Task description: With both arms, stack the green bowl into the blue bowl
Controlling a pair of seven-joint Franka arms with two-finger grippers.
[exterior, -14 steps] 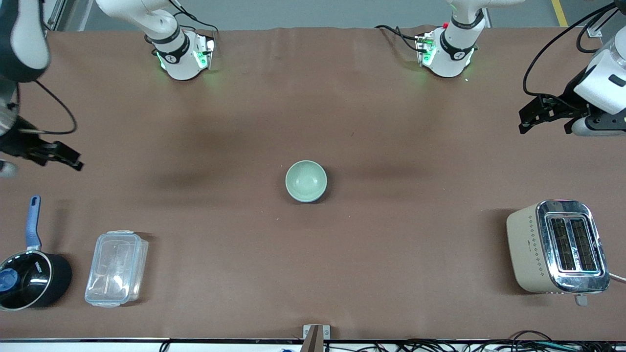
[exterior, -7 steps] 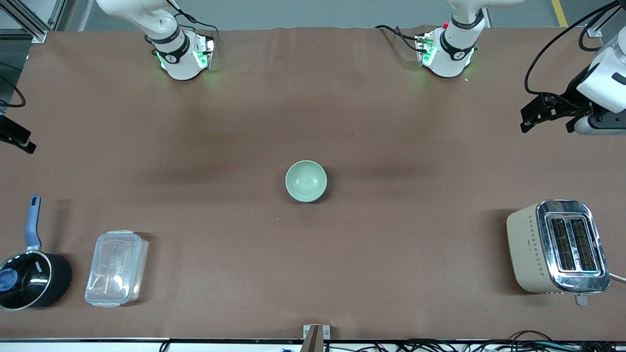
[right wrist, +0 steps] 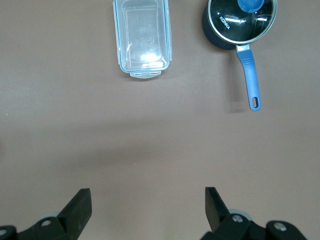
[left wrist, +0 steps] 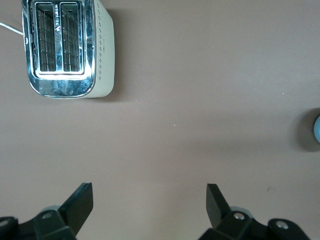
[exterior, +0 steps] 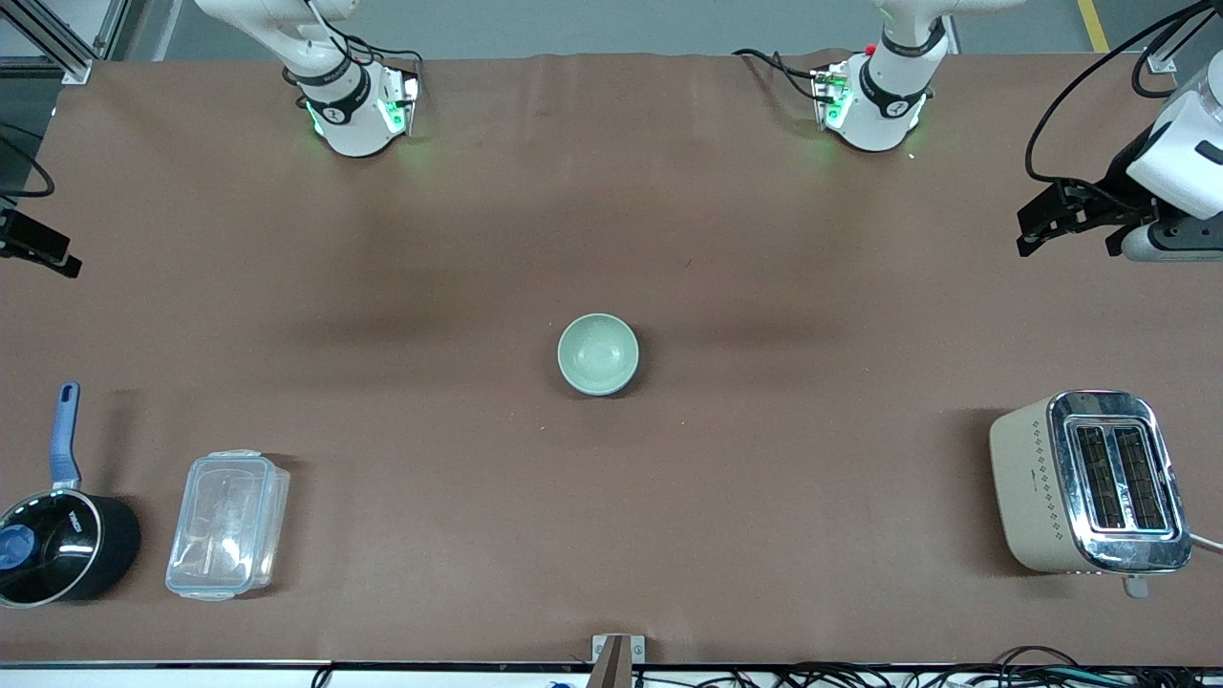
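The green bowl [exterior: 598, 354] is sitting upright in the middle of the counter [exterior: 611, 497], and only a sliver of the blue bowl [left wrist: 316, 129] is showing at the edge of the left wrist view. The left gripper [left wrist: 150, 202] is hanging wide open and empty over the counter near the toaster [exterior: 1089, 482]. The right gripper [right wrist: 148, 202] is hanging wide open and empty over the counter near the box [exterior: 227, 525] and the saucepan [exterior: 59, 542].
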